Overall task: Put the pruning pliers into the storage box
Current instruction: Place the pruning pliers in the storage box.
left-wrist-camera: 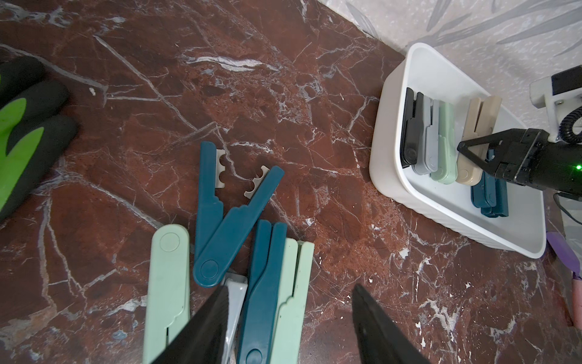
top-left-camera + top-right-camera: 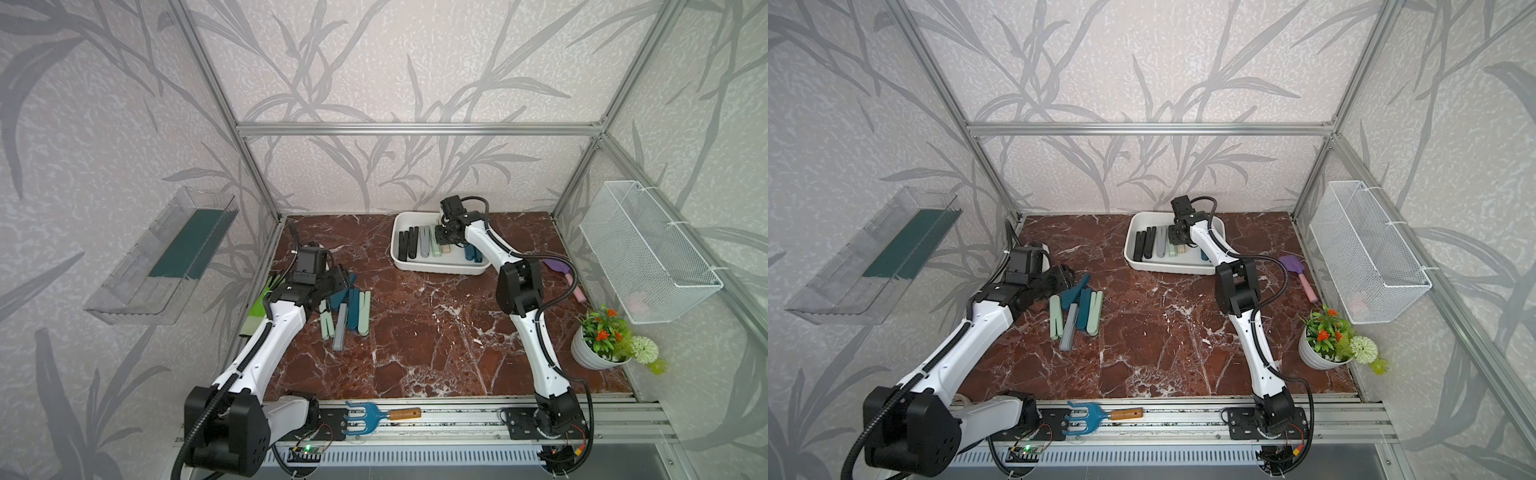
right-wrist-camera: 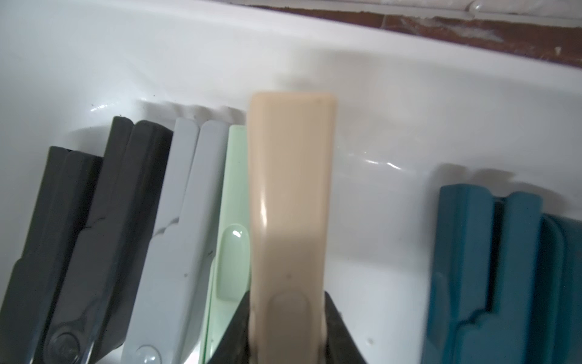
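The beige pruning pliers are clamped by the right end effector inside the storage box, far on the worktop. The left end effector, jaws apart, is held over loose pliers at left.

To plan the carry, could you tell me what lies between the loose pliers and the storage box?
Only bare marble tabletop reaches the storage box, in both top views.

White storage box, black, grey, mint, beige and teal pruning pliers, red-brown white-veined marble tabletop
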`<action>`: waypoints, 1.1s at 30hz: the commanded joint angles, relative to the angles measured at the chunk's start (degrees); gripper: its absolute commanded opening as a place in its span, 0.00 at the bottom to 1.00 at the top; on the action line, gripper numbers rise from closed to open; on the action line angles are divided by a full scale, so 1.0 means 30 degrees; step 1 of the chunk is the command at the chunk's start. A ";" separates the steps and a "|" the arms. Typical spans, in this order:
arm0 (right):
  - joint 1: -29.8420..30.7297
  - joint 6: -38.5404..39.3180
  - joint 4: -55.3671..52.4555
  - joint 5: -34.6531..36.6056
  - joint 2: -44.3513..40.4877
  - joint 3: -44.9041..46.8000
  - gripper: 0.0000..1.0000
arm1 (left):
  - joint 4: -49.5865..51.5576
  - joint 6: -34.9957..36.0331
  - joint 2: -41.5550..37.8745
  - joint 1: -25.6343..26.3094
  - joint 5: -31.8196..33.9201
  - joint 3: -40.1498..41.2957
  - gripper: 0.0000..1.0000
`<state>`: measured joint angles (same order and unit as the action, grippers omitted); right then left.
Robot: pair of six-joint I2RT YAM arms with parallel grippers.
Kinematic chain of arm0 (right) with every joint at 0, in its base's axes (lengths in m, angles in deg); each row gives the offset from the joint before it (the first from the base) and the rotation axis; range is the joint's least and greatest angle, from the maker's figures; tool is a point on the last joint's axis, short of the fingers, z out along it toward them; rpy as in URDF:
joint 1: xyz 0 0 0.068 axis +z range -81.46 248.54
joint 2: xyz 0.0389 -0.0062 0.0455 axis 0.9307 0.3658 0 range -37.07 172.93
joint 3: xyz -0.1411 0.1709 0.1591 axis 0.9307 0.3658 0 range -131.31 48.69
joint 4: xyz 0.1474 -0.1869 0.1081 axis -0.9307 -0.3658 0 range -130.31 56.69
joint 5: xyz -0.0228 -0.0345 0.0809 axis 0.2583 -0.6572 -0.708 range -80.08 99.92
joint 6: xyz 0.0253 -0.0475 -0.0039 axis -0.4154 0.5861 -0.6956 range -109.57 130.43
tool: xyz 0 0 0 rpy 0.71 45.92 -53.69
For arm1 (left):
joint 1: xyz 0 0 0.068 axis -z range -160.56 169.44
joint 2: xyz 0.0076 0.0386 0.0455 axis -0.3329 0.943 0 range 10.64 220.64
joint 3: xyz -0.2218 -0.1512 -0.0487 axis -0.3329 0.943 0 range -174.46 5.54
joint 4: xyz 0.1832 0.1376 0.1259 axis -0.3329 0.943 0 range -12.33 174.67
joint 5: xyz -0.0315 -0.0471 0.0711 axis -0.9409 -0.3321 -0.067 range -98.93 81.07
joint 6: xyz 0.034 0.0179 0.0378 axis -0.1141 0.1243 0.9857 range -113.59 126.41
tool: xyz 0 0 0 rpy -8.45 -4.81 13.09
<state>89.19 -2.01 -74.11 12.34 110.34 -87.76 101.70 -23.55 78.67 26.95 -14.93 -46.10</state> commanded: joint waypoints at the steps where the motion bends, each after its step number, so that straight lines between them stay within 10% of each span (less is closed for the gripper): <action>1: -0.0085 -0.0308 0.0002 -0.0234 0.0542 -0.0109 0.23 | 0.0436 0.0229 0.0082 0.0105 0.0293 -0.0623 0.62; 33: 0.0062 -0.2238 0.0136 -0.2365 -0.0736 0.0318 0.23 | 0.0188 0.0200 -0.0045 0.0105 0.0286 -0.0345 0.63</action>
<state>89.23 -7.98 -72.73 7.83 110.95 -87.43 101.81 -23.15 78.67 26.95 -14.80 -46.23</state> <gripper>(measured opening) 0.288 0.626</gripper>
